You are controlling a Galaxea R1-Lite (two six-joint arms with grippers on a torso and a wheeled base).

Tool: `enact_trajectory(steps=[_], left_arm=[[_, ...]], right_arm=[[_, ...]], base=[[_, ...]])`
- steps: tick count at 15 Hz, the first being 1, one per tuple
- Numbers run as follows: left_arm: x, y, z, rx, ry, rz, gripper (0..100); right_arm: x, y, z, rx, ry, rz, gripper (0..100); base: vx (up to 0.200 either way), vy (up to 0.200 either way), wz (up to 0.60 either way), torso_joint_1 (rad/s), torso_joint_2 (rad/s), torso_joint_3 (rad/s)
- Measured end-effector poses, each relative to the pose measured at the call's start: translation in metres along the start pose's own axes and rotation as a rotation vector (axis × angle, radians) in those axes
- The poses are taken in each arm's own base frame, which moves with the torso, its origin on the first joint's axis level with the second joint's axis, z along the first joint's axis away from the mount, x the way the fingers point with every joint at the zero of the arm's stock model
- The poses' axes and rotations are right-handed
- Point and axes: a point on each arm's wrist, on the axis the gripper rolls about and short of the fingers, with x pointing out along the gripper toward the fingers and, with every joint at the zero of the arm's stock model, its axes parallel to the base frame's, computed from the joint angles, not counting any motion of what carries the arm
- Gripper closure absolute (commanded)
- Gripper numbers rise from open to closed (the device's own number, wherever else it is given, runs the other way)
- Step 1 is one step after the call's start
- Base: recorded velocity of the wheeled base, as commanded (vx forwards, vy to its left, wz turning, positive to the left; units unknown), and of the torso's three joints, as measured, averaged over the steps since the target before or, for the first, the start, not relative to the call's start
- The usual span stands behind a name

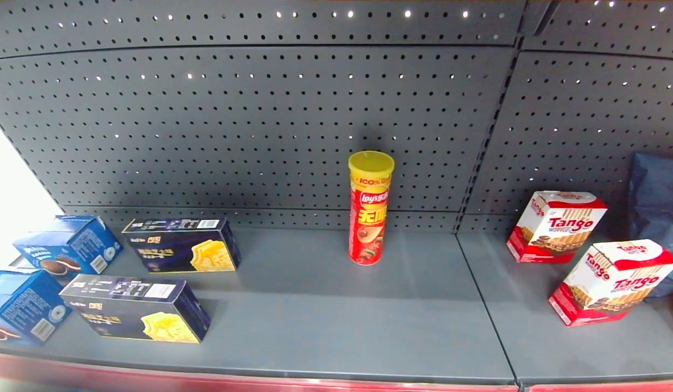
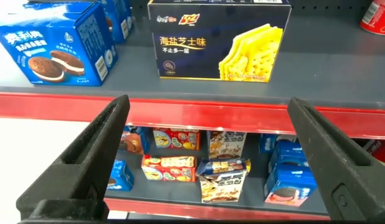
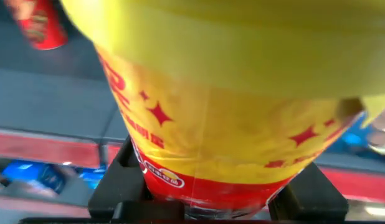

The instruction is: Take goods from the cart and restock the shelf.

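My right gripper [image 3: 208,186] pinched a yellow-and-red cardboard crisp tube [image 3: 230,124], its long axis crossing the jaws. The grey metal shelf [image 1: 325,310] lay ahead, beyond its red front lip [image 1: 260,380]. The left gripper [image 2: 208,106] hung spread and empty. I judged the bare deck on either side of the upright red crisp tube [image 1: 370,209] the roomiest landing, well apart from the white-and-red wafer boxes [image 1: 554,226].

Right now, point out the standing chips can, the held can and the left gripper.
standing chips can [image 1: 369,218], head view, red body middle.
held chips can [image 3: 230,130], right wrist view, yellow side.
left gripper [image 2: 208,106], left wrist view, between fingertips.
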Motion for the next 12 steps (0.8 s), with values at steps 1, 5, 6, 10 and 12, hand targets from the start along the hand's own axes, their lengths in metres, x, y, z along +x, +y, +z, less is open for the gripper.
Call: enact_trajectory(steps=[1, 5, 6, 10, 12], left_arm=[[0.0, 0.0, 0.0, 0.0, 0.0, -0.001, 0], [0.0, 0.0, 0.0, 0.0, 0.0, 0.0, 0], [0.0, 0.0, 0.0, 0.0, 0.0, 0.0, 0], [0.0, 0.0, 0.0, 0.0, 0.0, 0.0, 0], [0.0, 0.0, 0.0, 0.0, 0.0, 0.0, 0]], right_arm=[[-0.001, -0.001, -0.003, -0.001, 0.003, -0.035, 100], [-0.003, -0.003, -0.012, 0.001, 0.011, -0.147, 100], [-0.003, -0.004, -0.013, 0.002, 0.012, -0.193, 100], [-0.007, -0.005, 0.002, -0.004, -0.047, -0.1, 100], [-0.008, -0.005, 0.005, 0.003, -0.063, -0.046, 100]], base=[[0.0, 0.0, 0.0, 0.0, 0.0, 0.0], [0.0, 0.0, 0.0, 0.0, 0.0, 0.0], [0.0, 0.0, 0.0, 0.0, 0.0, 0.0], [0.0, 0.0, 0.0, 0.0, 0.0, 0.0], [0.0, 0.0, 0.0, 0.0, 0.0, 0.0]])
